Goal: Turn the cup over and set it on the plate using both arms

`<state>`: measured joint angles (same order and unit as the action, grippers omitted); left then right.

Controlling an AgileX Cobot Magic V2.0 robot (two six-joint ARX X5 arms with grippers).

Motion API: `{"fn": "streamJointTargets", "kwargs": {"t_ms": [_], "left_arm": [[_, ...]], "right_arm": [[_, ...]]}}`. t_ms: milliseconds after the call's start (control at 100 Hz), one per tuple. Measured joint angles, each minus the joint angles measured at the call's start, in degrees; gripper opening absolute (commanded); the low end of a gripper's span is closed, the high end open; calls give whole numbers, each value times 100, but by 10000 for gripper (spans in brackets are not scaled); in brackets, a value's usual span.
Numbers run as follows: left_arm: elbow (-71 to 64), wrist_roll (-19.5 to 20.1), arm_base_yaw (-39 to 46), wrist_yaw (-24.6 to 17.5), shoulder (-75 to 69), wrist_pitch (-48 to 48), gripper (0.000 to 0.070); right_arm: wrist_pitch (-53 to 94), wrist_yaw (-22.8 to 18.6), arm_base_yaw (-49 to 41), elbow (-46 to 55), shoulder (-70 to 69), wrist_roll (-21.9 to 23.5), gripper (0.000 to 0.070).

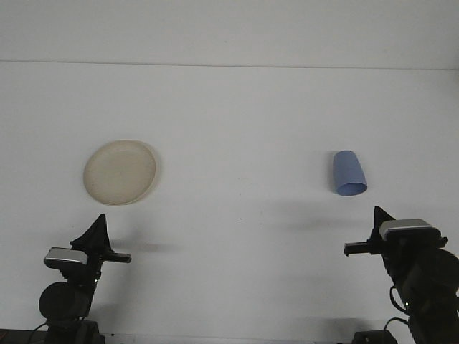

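Cup (pixel 349 173), blue, lying on its side on the white table (pixel 237 115), right of centre, open mouth turned toward the near edge, closed base pointing away. Not upright, not yet flipped, touched by nothing.

Plate (pixel 120 171), round and cream, flat on the table well apart to the left, about level with the cup. Bare, with nothing on it.

Right gripper (pixel 376 215) at the near right corner, near the cup but clear of it, nearer to the camera and a little further right, its dark tip pointing away and slightly down. Nothing held; how far the pincer stands open cannot be told from this angle, only one dark point showing. Silver wrist block and black arm joint just behind it, filling the bottom right corner.

Left gripper (pixel 95 231) at the near left, just on the near side of the plate and apart from it, dark triangular tip pointing away over the table. Nothing in its grasp either; opening likewise impossible to tell. Faint shadows on the table beside both arms.
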<state>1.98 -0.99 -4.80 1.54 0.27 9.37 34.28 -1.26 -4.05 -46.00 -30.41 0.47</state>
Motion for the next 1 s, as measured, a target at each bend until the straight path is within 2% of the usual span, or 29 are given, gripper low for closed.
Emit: {"fn": "streamJointTargets", "kwargs": {"t_ms": [260,580,610,660,720,780,1000], "left_arm": [[0,0,0,0,0,0,12],[0,0,0,0,0,0,12],[0,0,0,0,0,-2,12],[0,0,0,0,0,0,12],[0,0,0,0,0,0,12],[0,0,0,2,0,0,12],[0,0,0,0,0,0,12]], "right_arm": [[715,-17,0,-450,-933,2,1],[831,-17,0,-450,-1054,2,19],[831,-17,0,-450,-1056,4,49],[831,-17,0,-450,-1056,4,142],[831,-17,0,-450,-1056,4,287],[831,-17,0,-450,-1056,4,381],[828,-17,0,-450,-1056,24,393]]}}
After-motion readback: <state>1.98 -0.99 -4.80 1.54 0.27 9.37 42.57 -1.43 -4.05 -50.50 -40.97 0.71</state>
